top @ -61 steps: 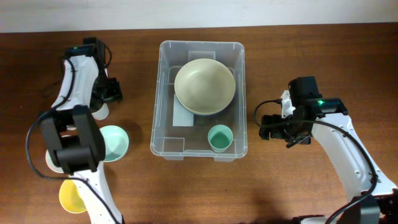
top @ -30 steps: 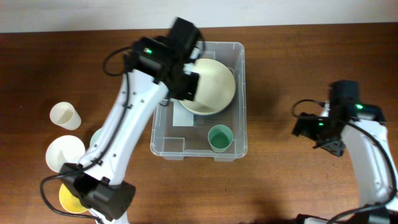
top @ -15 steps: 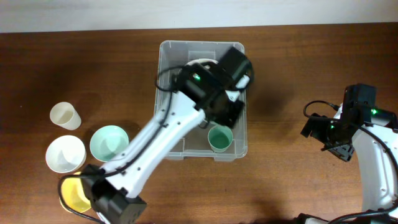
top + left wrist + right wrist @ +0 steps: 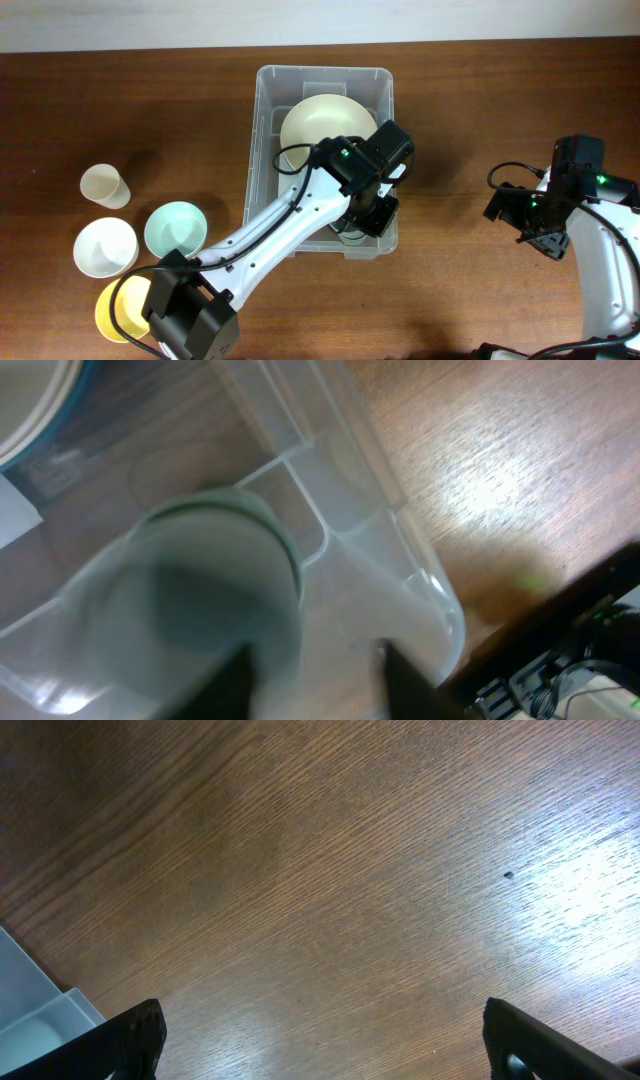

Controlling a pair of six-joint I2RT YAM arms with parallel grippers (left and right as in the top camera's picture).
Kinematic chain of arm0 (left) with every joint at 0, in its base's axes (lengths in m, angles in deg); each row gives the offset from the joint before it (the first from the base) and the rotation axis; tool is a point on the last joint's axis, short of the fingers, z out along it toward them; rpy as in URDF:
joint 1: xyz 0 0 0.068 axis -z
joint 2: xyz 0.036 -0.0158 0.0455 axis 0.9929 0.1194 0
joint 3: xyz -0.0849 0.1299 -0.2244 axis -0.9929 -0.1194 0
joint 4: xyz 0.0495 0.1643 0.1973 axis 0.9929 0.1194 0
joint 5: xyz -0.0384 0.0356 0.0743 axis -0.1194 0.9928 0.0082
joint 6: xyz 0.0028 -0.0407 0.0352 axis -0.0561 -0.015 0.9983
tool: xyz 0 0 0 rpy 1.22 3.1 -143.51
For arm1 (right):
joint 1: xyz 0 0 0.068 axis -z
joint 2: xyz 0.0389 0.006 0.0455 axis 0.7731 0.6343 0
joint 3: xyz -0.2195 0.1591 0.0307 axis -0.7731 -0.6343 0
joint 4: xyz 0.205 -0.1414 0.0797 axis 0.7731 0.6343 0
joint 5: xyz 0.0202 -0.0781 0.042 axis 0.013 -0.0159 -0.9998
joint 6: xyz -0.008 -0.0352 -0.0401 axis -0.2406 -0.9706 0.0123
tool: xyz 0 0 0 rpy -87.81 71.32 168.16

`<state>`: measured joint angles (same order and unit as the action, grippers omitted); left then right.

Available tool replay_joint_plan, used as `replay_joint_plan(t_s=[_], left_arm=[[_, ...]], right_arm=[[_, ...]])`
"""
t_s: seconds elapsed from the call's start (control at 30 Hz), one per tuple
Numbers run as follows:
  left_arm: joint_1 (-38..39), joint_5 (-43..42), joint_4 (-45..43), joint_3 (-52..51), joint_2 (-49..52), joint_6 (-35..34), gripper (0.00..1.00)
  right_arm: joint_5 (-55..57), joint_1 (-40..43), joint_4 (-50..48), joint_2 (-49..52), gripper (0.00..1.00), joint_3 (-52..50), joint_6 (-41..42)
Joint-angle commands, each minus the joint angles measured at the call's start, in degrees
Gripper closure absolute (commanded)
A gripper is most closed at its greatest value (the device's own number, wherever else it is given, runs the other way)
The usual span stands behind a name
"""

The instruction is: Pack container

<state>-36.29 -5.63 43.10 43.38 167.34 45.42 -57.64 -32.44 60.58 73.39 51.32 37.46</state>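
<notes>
At far left on the worktop [image 4: 500, 90], a white cup [image 4: 105, 186]; nearer the front edge, a white bowl [image 4: 105, 247] with a mint bowl [image 4: 176, 229] just beside it, and a yellow bowl [image 4: 118, 312] nearest the front. Mid-worktop, the container [image 4: 262, 120], long side running front to back; holds a cream bowl [image 4: 325, 125] at its far end and a green cup [image 4: 190, 600] in its near right corner. Over that cup, inside the container, the left gripper [image 4: 372, 218], fingers [image 4: 240, 680] released and apart, gripping nothing, though blurred in the wrist view. Well to the right, the right gripper [image 4: 515, 215] above bare wood, its fingers [image 4: 135, 1035] spread wide and empty.
</notes>
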Motion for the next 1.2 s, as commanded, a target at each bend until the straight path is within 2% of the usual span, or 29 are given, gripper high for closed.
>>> replay_joint_plan(t_s=[0.0,0.07,0.17,0.27,0.33,0.43,0.47,0.5,0.6,0.73,0.87,1.07,1.13,1.17], left_arm=[[-0.5,0.0,-0.5,-0.2,-0.3,-0.2,0.30],[-1.7,1.2,-0.1,0.1,-0.5,-0.2,0.21],[-5.4,4.7,2.1,2.6,-1.8,-0.9,0.20],[-12.0,11.6,5.2,5.7,-5.5,-1.1,0.19],[-18.5,14.9,6.7,6.9,-8.9,-1.6,0.15],[-30.5,15.2,7.4,6.9,-12.7,-1.5,0.06],[-37.0,15.2,7.8,6.9,-13.1,-1.5,0.02],[-39.8,15.2,8.0,6.9,-13.0,-1.5,0.01],[-50.9,15.2,7.3,5.7,-11.0,-1.5,0.01],[-59.8,14.6,6.6,5.2,-4.3,-0.6,0.01],[-63.3,14.6,5.4,5.2,4.6,0.5,0.02],[-64.5,14.5,3.9,5.2,15.0,0.5,0.03],[-64.5,14.3,3.4,5.2,17.7,0.5,0.10],[-64.5,14.4,3.2,5.2,18.3,0.5,0.20]], right_arm=[[-0.4,0.2,0.0,-0.6,0.03,0.4,0.4],[-0.3,0.2,0.0,-0.6,0.03,0.4,0.4],[-0.3,0.2,0.0,-0.6,0.03,0.4,0.4],[-0.3,0.2,0.0,-0.6,0.03,0.4,0.4],[-0.4,0.2,-0.1,-0.6,0.03,0.4,0.4],[-0.4,0.2,-0.2,-0.6,0.03,0.4,0.4],[-0.4,0.2,-0.2,-0.6,0.03,0.4,0.4],[-0.4,0.2,-0.2,-0.6,0.03,0.4,0.4],[-0.4,0.2,-0.2,-0.6,0.03,0.4,0.4],[-0.4,0.2,-0.2,-0.6,0.03,0.4,0.4],[-0.3,0.2,-0.2,-0.6,0.03,0.4,0.1],[-0.3,0.2,-0.2,-0.6,0.03,0.4,-0.4],[-0.3,0.2,-0.3,-0.6,0.03,0.4,-0.4],[-0.3,0.2,-0.3,-0.6,0.03,0.4,-0.4]])
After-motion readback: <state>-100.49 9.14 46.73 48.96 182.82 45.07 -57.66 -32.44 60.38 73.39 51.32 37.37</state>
